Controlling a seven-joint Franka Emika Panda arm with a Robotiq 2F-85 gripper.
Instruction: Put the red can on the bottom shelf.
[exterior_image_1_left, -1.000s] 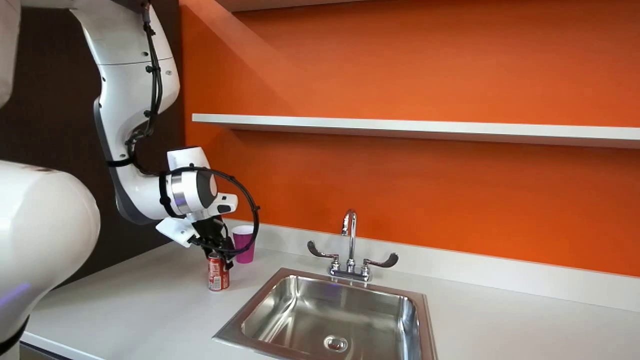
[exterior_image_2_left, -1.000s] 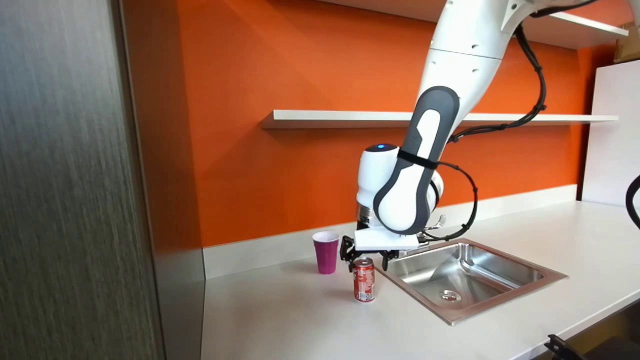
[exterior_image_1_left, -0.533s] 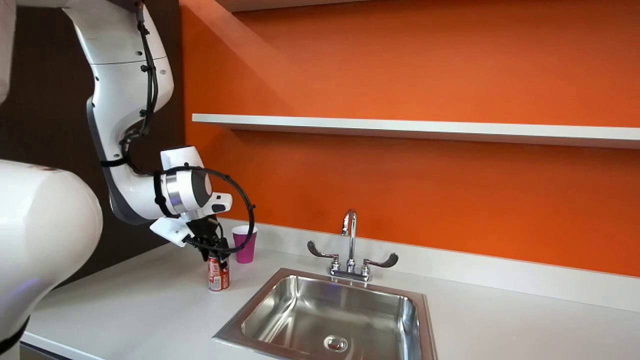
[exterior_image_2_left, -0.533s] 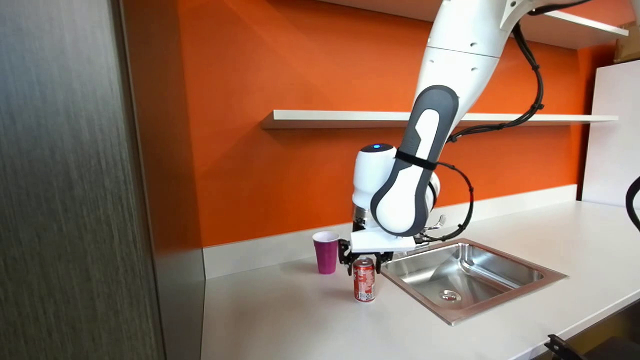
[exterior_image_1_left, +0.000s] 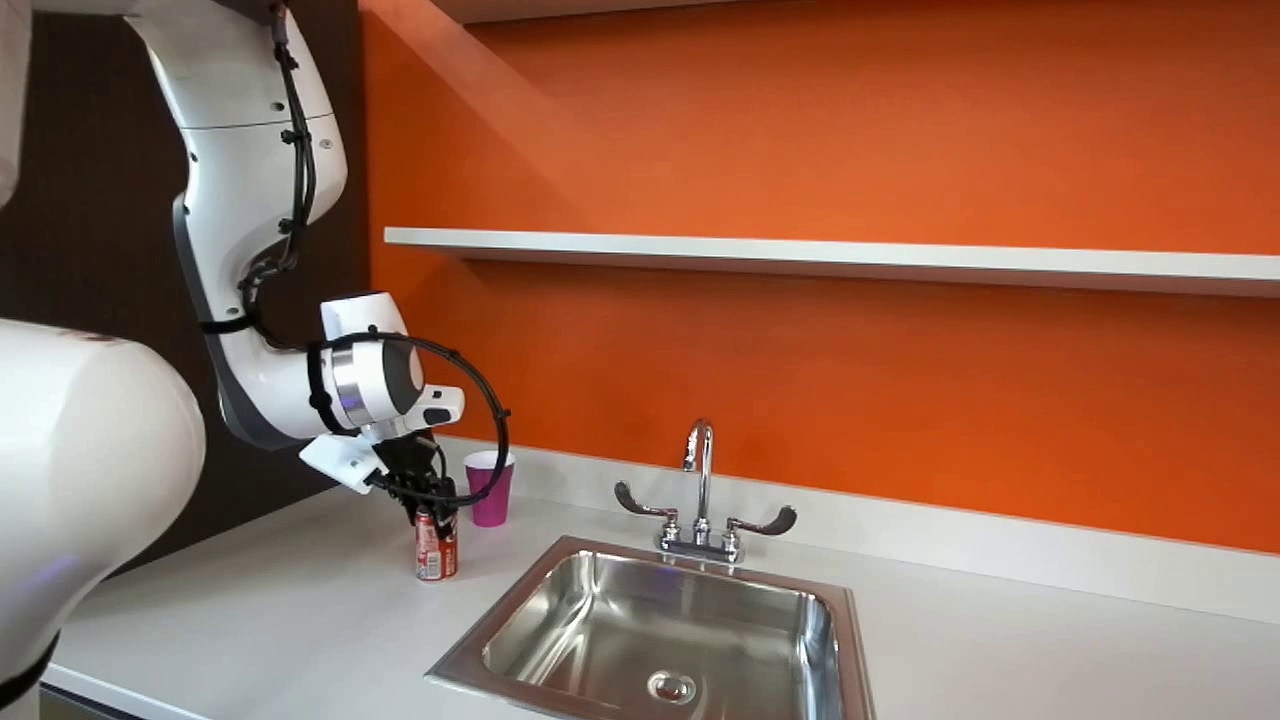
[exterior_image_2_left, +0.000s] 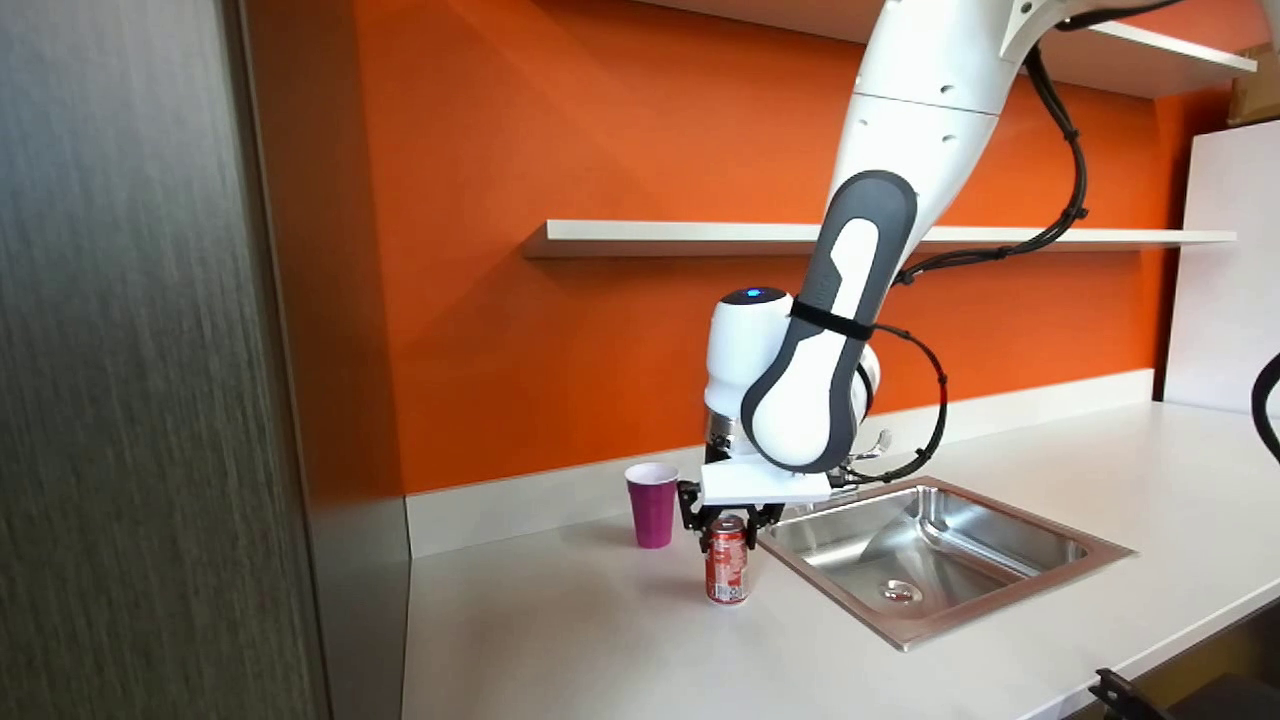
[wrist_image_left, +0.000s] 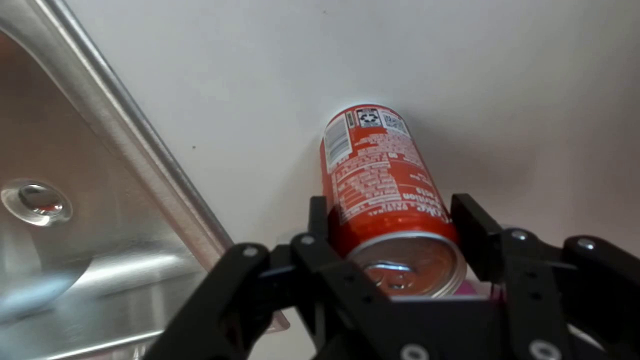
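Note:
The red can (exterior_image_2_left: 726, 580) stands upright on the counter, seen in both exterior views. My gripper (exterior_image_2_left: 729, 542) reaches down over its upper part, one finger on each side. In the wrist view the red can (wrist_image_left: 382, 185) fills the space between the fingers (wrist_image_left: 318, 215), which press against its sides just below the silvery top. Part of the can's top is hidden behind the gripper's linkage. Up on the orange wall, well above the gripper, runs the bottom shelf (exterior_image_1_left: 830, 255), a long white board; the arm crosses in front of the bottom shelf (exterior_image_2_left: 680, 232) in an exterior view.
A magenta cup (exterior_image_1_left: 490, 505) stands close behind the can, near the wall. The steel sink (exterior_image_2_left: 835, 600) lies beside the can, with a faucet (exterior_image_1_left: 703, 470) at its back. A dark cabinet side (exterior_image_2_left: 330, 400) bounds the counter, and another shelf (exterior_image_2_left: 1170, 65) hangs higher up.
The arm shifted slightly during the first half second, then stopped. The fingers, spread wide around the can before, have closed onto its sides. The can has been nudged very slightly.

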